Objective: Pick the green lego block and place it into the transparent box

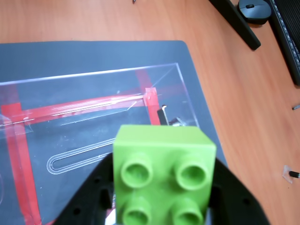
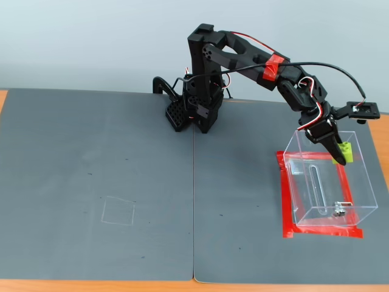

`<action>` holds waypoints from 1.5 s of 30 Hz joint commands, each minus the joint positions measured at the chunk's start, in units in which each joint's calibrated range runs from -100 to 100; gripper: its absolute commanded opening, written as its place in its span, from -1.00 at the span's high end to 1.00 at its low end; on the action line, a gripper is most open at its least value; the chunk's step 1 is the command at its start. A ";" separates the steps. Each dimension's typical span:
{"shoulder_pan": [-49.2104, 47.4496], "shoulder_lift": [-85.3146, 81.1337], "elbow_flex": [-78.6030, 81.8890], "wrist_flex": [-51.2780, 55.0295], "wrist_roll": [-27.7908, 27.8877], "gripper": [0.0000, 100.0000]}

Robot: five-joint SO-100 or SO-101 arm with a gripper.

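Note:
The lime-green lego block (image 1: 161, 176) with four studs fills the lower middle of the wrist view, held between my black fingers (image 1: 89, 197). In the fixed view my gripper (image 2: 340, 152) is shut on the green block (image 2: 346, 148) and holds it just above the open top of the transparent box (image 2: 358, 201), near its back edge. The box stands on the right of the grey mat with red tape (image 2: 284, 194) around its base. In the wrist view I look down into the box (image 1: 70, 79), with its slot (image 1: 79, 157) and metal latch (image 1: 165, 115) visible.
The arm's base (image 2: 191, 112) stands at the mat's back middle. A faint square outline (image 2: 118, 211) is marked on the left mat. In the wrist view a black bar (image 1: 236, 23), a mouse (image 1: 254, 10) and a keyboard edge (image 1: 289, 37) lie on the wooden table beyond the mat.

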 commanded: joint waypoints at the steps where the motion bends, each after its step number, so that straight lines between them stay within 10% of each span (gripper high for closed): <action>1: 0.34 -0.18 -1.64 -1.01 0.00 0.64; 18: 0.87 -0.77 -1.46 -1.01 -0.11 0.52; 29: 5.57 -5.52 -0.46 -0.40 -0.11 0.97; 45: 24.44 -33.16 22.33 -0.93 -0.21 0.96</action>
